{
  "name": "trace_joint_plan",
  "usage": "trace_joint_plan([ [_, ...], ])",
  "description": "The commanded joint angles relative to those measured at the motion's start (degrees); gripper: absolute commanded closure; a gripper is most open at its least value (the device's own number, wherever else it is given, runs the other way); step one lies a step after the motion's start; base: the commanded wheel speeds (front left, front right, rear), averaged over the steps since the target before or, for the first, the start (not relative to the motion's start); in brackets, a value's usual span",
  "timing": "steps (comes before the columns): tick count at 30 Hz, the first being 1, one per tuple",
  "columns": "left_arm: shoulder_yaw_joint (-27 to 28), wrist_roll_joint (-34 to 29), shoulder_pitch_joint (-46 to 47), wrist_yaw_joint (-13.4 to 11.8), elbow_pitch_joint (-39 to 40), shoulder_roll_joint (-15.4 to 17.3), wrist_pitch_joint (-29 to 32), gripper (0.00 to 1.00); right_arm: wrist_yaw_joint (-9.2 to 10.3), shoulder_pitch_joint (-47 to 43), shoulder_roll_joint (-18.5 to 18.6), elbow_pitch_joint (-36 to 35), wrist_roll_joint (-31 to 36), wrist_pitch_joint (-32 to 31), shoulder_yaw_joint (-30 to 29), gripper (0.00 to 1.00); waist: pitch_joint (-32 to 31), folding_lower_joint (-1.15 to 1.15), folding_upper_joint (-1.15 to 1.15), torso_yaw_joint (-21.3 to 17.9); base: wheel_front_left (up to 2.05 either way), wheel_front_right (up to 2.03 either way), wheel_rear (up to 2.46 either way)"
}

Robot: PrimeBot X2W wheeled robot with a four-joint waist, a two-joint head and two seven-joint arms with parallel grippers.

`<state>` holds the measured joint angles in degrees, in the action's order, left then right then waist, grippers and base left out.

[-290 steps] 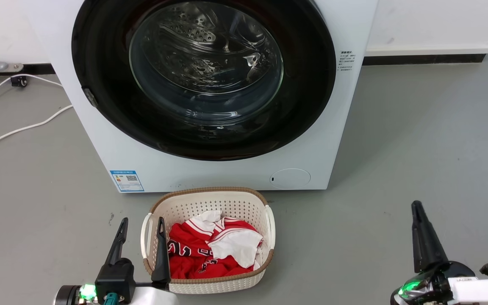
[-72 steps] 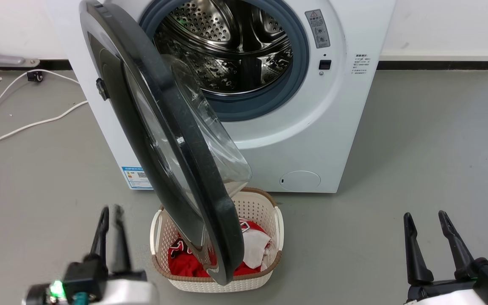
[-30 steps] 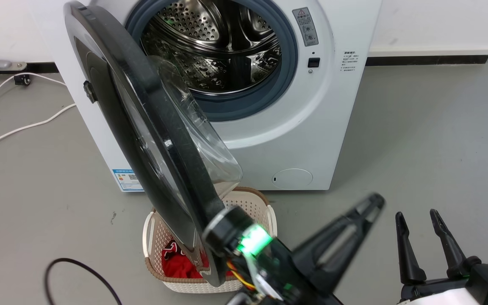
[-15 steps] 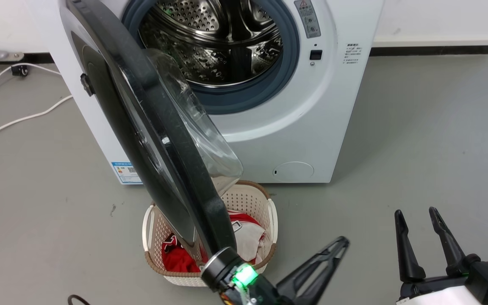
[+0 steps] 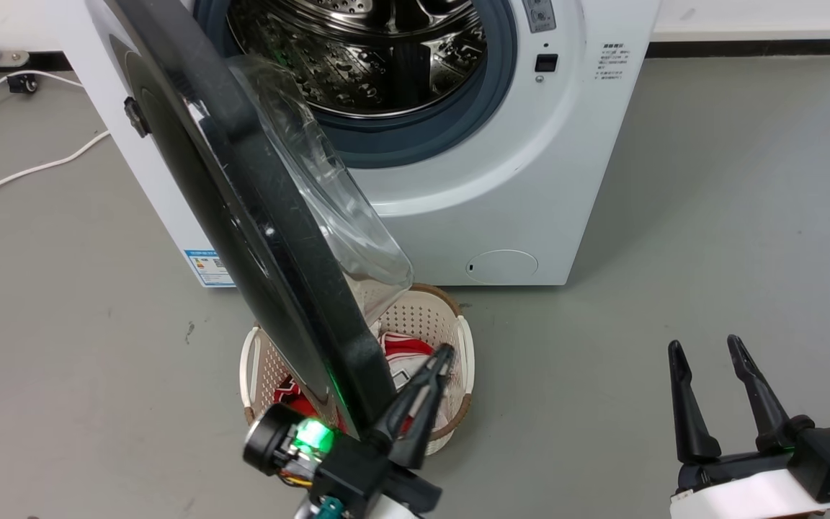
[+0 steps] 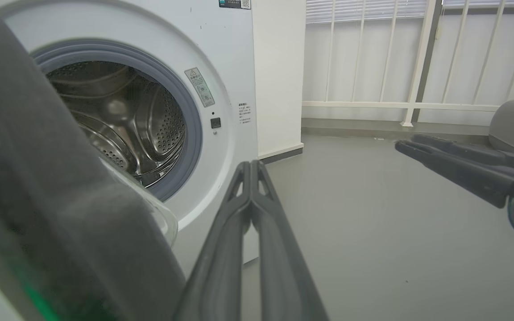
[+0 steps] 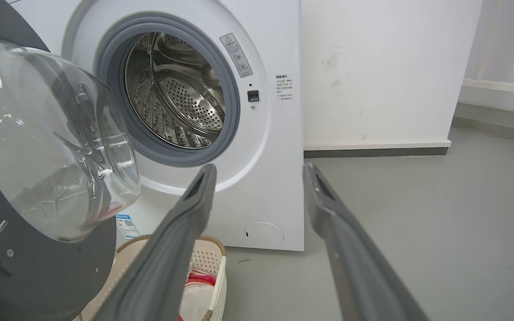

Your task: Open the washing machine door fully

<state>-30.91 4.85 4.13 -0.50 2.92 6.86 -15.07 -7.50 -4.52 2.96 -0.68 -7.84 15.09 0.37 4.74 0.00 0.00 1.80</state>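
The white washing machine (image 5: 530,180) stands at the top with its steel drum (image 5: 386,58) exposed. The washing machine door (image 5: 264,216), black-rimmed with a clear glass bowl (image 5: 328,194), stands swung out about halfway, its free edge pointing toward me. My left gripper (image 5: 444,355) is shut with nothing in it, right beside the lower free edge on the bowl side; I cannot tell if it touches. In the left wrist view the shut left gripper (image 6: 250,164) has the blurred door (image 6: 60,200) just to its left. My right gripper (image 5: 704,346) is open, apart at the lower right.
A cream laundry basket (image 5: 451,324) with red and white clothes sits on the floor under the door's lower edge. White cables (image 5: 26,173) lie on the grey floor left of the machine. Open floor stretches to the right, bounded by a white wall (image 7: 386,67).
The door went from shut to half open. My left arm swung from the door's left across to its bowl side and drew in against the free edge. The camera tilted a little.
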Motion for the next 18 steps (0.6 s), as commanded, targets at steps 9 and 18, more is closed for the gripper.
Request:
trace_joint_plan([
  [9, 7.04, -0.17, -1.51, -0.68, -2.25, 0.12, 0.04, 1.00, 0.02, 0.04, -0.14, 0.63, -0.45, 0.11, -0.02, 0.00, -0.21, 0.00, 0.00, 0.88, 0.00, 0.00, 0.00],
  [18, 12.22, -0.73, -4.61, -1.30, -1.20, 0.82, 0.11, 1.00, 0.02, -1.13, -0.14, 1.17, -0.80, 0.11, 0.10, 0.00, -0.82, 0.00, 0.00, 5.38, 0.00, 0.00, 0.00],
])
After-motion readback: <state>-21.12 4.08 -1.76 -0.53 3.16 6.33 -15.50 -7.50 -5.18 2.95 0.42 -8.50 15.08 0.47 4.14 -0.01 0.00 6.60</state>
